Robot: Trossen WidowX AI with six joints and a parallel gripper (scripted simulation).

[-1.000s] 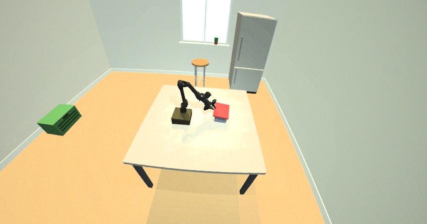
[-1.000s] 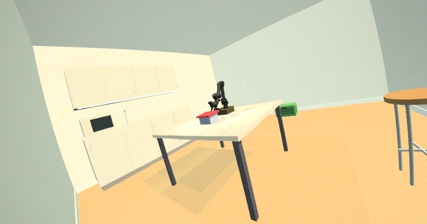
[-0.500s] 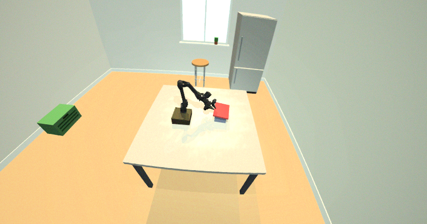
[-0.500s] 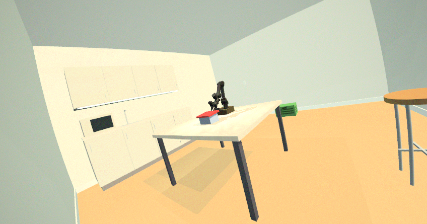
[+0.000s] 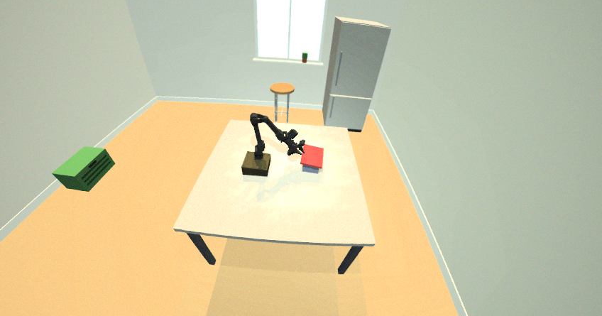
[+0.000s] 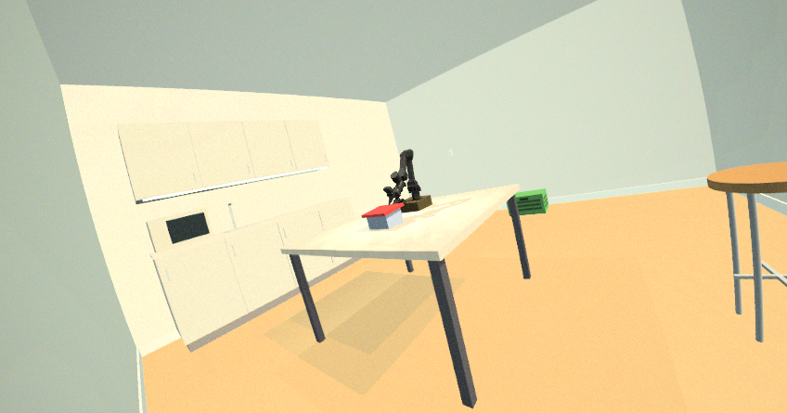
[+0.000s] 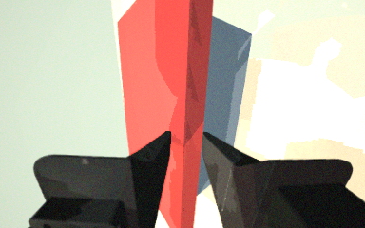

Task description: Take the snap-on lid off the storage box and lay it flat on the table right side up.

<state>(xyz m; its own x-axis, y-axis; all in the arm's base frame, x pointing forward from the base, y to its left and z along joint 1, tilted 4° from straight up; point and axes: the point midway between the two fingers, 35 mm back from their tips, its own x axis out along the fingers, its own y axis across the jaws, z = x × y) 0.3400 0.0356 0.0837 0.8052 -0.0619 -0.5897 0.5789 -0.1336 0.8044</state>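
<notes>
Lid pinched at its edge above the storage box

Between the fingertips of the gripper (image 5: 302, 148) (image 6: 391, 202) (image 7: 187, 134), the edge of the red lid (image 5: 312, 156) (image 6: 382, 210) (image 7: 144, 85) is clasped, as is seen closely only in the wrist view. The blue-grey box (image 5: 310, 169) (image 6: 386, 219) (image 7: 221, 81) is shown under the lid, toward the right edge of the table (image 5: 270, 216) (image 6: 442, 238) in the top view. Whether the snap has been freed cannot be told.

The fridge (image 5: 358, 59) is shown only from the top, beyond the table's far right corner; wall cabinets (image 6: 225, 149) only in the exterior view. Nothing is seen standing between gripper and lid.

From the dark base block (image 5: 255, 169) (image 6: 418, 204), the arm (image 5: 272, 126) (image 6: 406, 164) is raised, bent at the elbow and angled down to the lid.
</notes>
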